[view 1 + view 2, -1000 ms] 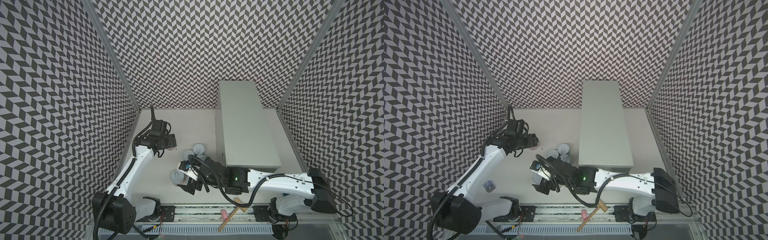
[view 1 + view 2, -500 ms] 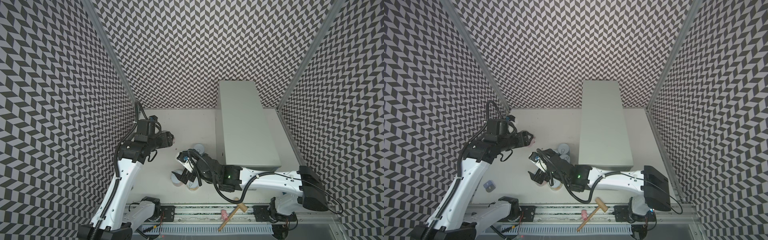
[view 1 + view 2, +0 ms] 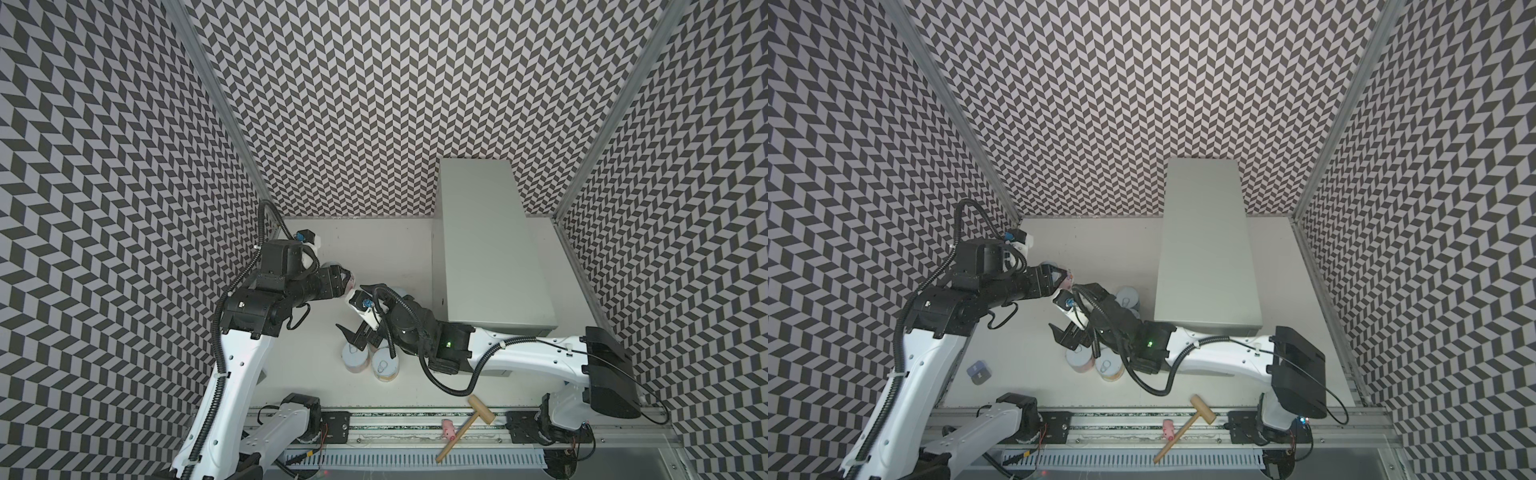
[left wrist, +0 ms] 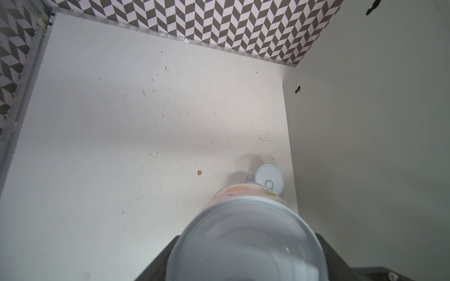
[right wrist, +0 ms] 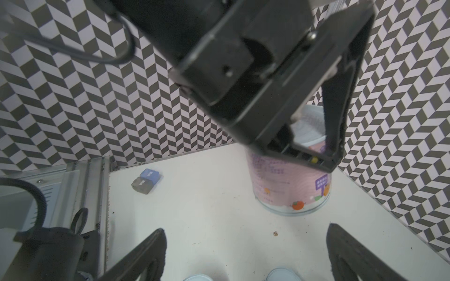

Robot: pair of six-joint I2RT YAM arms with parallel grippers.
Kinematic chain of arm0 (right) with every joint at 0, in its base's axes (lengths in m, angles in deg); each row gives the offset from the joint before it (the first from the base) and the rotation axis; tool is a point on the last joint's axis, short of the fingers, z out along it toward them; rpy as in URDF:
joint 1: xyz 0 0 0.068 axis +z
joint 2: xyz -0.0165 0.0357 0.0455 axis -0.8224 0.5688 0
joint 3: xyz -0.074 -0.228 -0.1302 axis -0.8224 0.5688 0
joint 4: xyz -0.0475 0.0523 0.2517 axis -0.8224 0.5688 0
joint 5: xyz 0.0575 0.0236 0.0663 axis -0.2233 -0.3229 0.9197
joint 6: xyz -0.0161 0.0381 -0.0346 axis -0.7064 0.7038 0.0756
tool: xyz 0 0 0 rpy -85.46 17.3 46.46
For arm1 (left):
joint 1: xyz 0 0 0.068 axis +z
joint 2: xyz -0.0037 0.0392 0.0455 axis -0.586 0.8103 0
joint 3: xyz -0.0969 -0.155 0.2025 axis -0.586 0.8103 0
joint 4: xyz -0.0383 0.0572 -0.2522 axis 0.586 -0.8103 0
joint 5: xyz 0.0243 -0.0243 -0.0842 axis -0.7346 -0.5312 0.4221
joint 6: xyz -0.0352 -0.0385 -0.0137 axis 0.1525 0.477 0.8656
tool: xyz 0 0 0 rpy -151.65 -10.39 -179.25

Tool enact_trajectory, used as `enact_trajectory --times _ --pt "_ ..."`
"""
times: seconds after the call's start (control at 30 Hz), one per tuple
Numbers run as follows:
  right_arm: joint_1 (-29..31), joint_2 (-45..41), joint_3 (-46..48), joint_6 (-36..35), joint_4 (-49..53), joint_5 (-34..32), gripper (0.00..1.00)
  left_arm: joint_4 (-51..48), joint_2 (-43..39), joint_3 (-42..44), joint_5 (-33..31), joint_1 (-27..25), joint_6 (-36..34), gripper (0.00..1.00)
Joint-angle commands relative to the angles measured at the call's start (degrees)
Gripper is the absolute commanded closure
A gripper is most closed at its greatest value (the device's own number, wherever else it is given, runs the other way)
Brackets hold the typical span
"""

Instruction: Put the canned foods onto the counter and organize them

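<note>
Pickup done: left end effector (image 3: 341, 286) clamped on pink can (image 5: 289, 185), now lifted off table (image 3: 374, 249) & swung toward centre.
Right end effector (image 3: 360, 337) has moved in toward pink can, jaws wide apart, empty, above two cans (image 3: 355, 356) at front. Grey cabinet (image 3: 490, 257) top has no cans yet; next prob. carry pink can over, w/ rest to follow.

2 cans (image 3: 355, 358) side by side on table (image 3: 374, 232), L of counter (image 3: 490, 249), hammer (image 3: 467, 428) in front
</note>
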Motion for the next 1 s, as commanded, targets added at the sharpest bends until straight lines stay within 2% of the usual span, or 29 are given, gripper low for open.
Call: enact_trajectory --times 0.0,0.4,0.57,0.77,0.97 --pt "-2.21 2.25 -2.88 -1.46 -4.03 -0.14 0.01 2.01 -2.06 -1.9 3.75 -0.5 -1.07 1.0" --pt "-2.68 5.13 -6.57 -0.32 -4.61 -3.64 0.0 1.96 -2.18 -3.37 4.85 -2.61 -1.24 1.0" --pt "-2.68 4.97 -6.03 -0.31 -5.07 -5.68 0.06 1.77 -2.32 -4.5 6.17 -3.21 -0.85 1.0" --pt "-2.67 4.03 -4.95 -0.36 -6.38 -6.99 0.2 2.07 -2.67 -3.96 7.78 -3.41 -0.63 1.0" --pt "-2.66 4.15 -4.69 -0.89 -6.89 -8.01 0.21 2.85 -3.19 -3.56 11.38 -4.09 -0.21 1.0"
